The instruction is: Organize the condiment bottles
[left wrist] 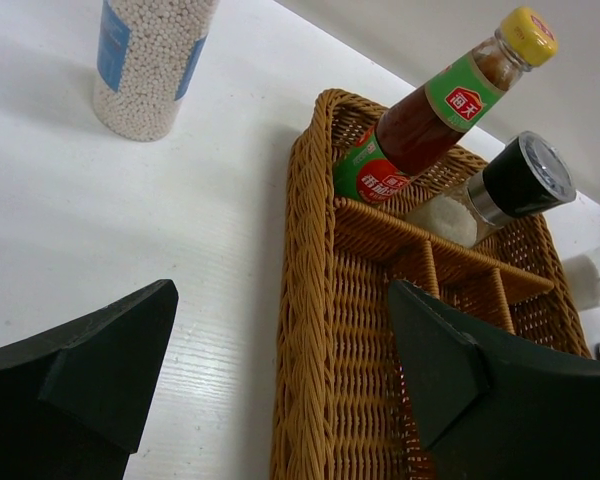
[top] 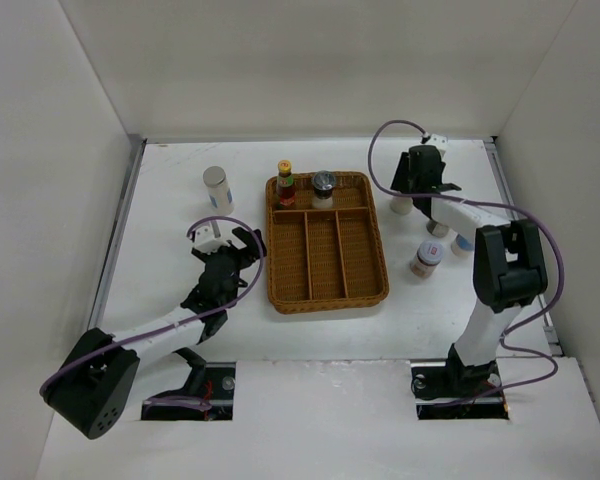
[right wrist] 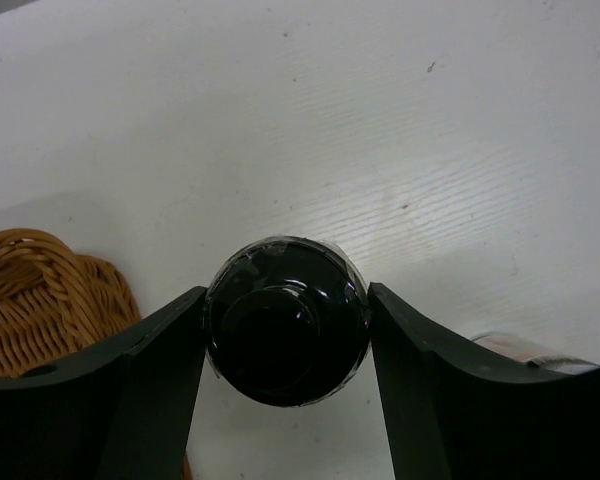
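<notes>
Inside right pincer (right wrist: 285, 300): black-capped bottle (right wrist: 285, 330), touching both fingers (right wrist: 155, 385).

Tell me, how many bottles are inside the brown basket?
2. The red sauce bottle and the black-capped jar stand side by side in the far compartment of the basket. The whole basket shows, so none is hidden.

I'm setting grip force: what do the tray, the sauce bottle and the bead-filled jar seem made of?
Tray: woven wicker or rattan, matte tan; braided strands show. Sauce bottle: clear and glossy, glass or hard plastic, red sauce visible inside; cap looks like yellow plastic. Jar: clear wall, glass or plastic unclear; white beads show through.
</notes>
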Robot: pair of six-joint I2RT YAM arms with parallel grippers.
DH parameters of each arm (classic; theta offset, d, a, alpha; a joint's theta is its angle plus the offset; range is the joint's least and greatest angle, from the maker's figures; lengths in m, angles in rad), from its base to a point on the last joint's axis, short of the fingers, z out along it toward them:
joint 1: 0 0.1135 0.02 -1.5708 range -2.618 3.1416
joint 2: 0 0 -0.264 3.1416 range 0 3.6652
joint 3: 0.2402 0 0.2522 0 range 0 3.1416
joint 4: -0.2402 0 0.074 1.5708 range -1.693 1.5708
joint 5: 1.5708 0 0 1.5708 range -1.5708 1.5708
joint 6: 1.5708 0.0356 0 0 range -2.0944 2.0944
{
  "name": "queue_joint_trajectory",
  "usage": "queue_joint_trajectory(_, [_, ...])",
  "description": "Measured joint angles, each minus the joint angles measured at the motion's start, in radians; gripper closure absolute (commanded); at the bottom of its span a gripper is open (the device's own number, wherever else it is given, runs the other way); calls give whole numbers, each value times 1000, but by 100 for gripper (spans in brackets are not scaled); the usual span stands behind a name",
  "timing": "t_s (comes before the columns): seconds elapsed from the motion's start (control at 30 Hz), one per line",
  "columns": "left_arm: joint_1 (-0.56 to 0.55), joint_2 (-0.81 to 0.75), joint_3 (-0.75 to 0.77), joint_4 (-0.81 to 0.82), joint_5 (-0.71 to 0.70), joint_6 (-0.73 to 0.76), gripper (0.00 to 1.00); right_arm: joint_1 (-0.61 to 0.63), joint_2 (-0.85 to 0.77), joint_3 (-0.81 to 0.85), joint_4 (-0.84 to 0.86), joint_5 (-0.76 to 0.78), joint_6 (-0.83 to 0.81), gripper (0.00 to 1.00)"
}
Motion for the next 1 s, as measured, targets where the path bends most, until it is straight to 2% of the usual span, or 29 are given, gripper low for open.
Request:
queue_joint_trajectory(0.17, [4, -3, 0, 1, 0, 0, 14, 32, -66, -26, 0, 24, -16, 55])
queue_joint_trajectory(0.3, [10, -3, 0, 0, 0, 0, 14, 140, -174, -27, 30, 50, -54, 54])
queue_joint_trajectory(0.4, [11, -4, 0, 0, 0, 0, 14, 230, -194, 17, 78, 47, -70, 54])
queue_joint_trajectory(0.53, [21, -12, 0, -2, 0, 0, 14, 292, -164, 62, 113, 26, -71, 54])
queue_joint_trajectory(0.83, [30, -41, 0, -4, 0, 0, 14, 294, 23, 96, 108, 20, -71, 53])
queue_joint_trajectory(0.93, [31, -43, 0, -4, 0, 0, 15, 294, 67, 96, 99, 20, -68, 47])
queue_joint_trajectory(1.0, [31, -43, 0, -6, 0, 0, 15, 294, 86, 95, 97, 20, -66, 38])
